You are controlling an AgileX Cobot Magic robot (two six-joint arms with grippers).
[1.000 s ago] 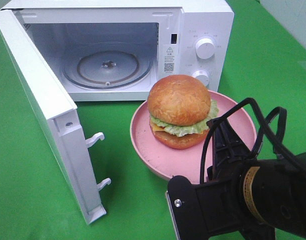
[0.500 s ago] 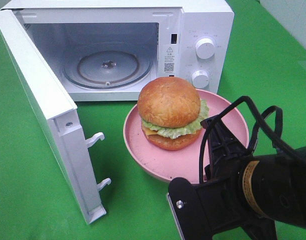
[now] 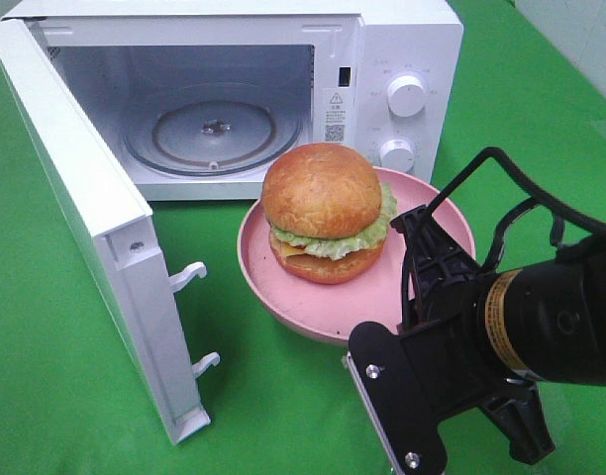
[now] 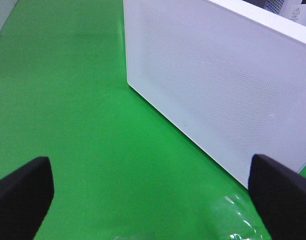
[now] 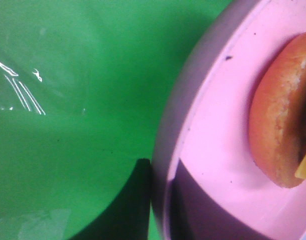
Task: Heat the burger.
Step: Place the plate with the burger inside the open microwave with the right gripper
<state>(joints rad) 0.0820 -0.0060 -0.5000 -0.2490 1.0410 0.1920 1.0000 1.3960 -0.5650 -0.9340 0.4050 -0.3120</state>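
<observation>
Change: plate (image 3: 313,312) with burger (image 3: 323,213) shifted toward microwave (image 3: 402,40) opening.
Insertion next; right jaws grip plate rim, left jaws open.

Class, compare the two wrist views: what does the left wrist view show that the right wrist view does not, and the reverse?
Left wrist only: the white microwave door and the left pincer, open and empty. Right wrist only: the pink plate with the burger on it. Both: the green tablecloth.
</observation>
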